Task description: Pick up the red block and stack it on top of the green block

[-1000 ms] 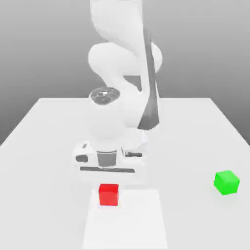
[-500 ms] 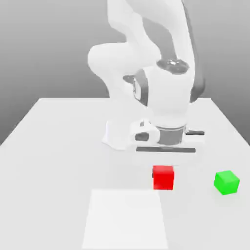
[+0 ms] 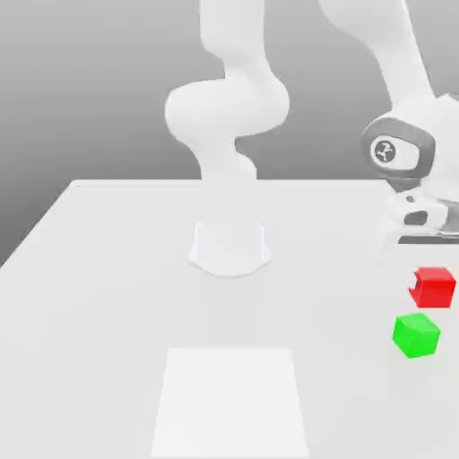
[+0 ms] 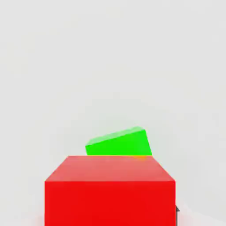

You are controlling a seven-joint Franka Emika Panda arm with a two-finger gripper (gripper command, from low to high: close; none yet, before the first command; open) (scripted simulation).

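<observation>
The gripper (image 3: 434, 269) is clamped tight on the red block (image 3: 435, 288), holding it clear of the counter (image 3: 116, 296), just above and slightly beyond the green block (image 3: 416, 334), apparently so it can be aligned before lowering.

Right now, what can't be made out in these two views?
- Exterior view: the gripper's fingertips, hidden behind the red block; the arm's upper links run off the top edge.
- Hand view: the green block's lower part, hidden behind the red block, so how well the two line up is unclear.
</observation>
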